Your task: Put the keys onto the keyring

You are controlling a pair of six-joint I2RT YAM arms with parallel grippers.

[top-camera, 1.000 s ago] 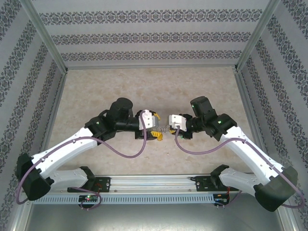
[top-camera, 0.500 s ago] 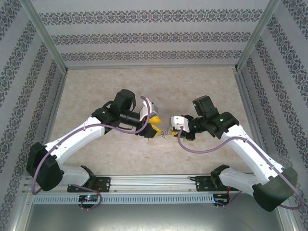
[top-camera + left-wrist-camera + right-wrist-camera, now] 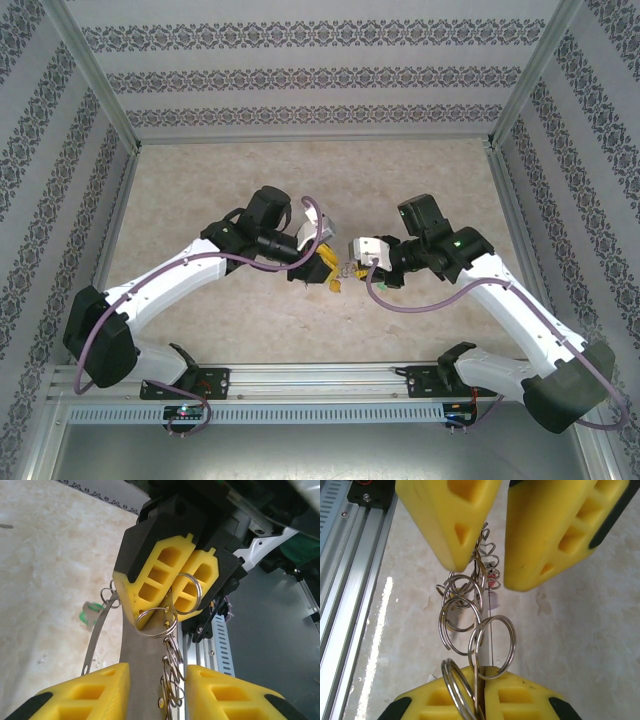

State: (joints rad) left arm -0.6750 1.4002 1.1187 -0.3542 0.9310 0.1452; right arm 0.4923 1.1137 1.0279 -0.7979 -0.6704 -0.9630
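Observing keyring pinched mid-air in the pressed-together right hand (image 3: 479, 677), left hand (image 3: 156, 670) spread round it, split rings and green-capped key (image 3: 90, 614) dangling alongside; judging all light, stiff, slippery, best gripped across flats.

Your left arm (image 3: 170, 280) and right arm (image 3: 510, 300) bend inward, claws tip to tip: left claw (image 3: 157, 680) parted, right claw (image 3: 479, 672) pinched together.

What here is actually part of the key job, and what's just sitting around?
For the job:
large thin grey metal keyring; chain of small silvery split rings; green-capped key, blurred; right gripper, shut on the keyring; left gripper, open around the chain.

Just there:
beige marbled table; aluminium rail; patterned wall.
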